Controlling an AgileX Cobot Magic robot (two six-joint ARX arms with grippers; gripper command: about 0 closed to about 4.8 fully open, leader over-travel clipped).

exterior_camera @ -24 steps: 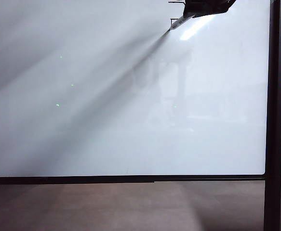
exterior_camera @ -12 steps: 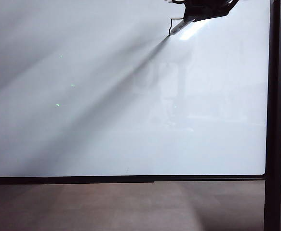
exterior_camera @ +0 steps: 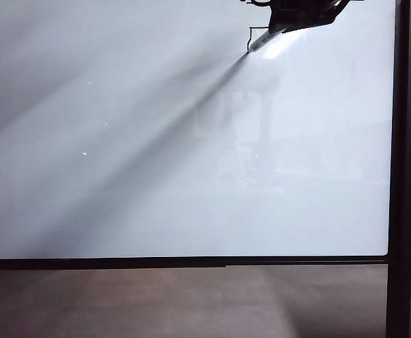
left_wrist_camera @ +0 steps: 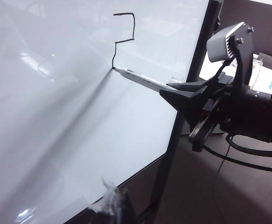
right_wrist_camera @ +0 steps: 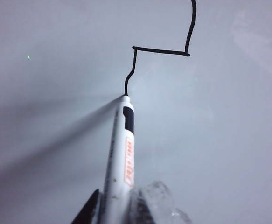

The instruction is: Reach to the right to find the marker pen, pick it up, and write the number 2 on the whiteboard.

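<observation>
The whiteboard [exterior_camera: 156, 162] is a large, glossy white panel with a thin dark lower edge and a dark frame post at its right side; its sheen carries soft grey shadows and faint reflections. Near the board's upper right corner, the right end effector [exterior_camera: 290, 21], an angular black wedge, has its fingers closed around the marker pen [exterior_camera: 261, 39]. In the right wrist view the pen [right_wrist_camera: 122, 154] is a slim white cylinder with a black band and orange lettering, tapering to a dark tip that touches the board [right_wrist_camera: 229, 140], and the right end effector [right_wrist_camera: 115, 210] grips its lower barrel between dark fingers.

The number 2 [right_wrist_camera: 161, 51] is unfinished: thin black angular strokes, ending at the pen tip.

In the left wrist view, the left end effector [left_wrist_camera: 112, 205] sits near the board's lower edge, only a pale, crinkled tip showing; I cannot tell how far it is open. The same view shows the strokes [left_wrist_camera: 124, 37] and the pen [left_wrist_camera: 142, 80].
</observation>
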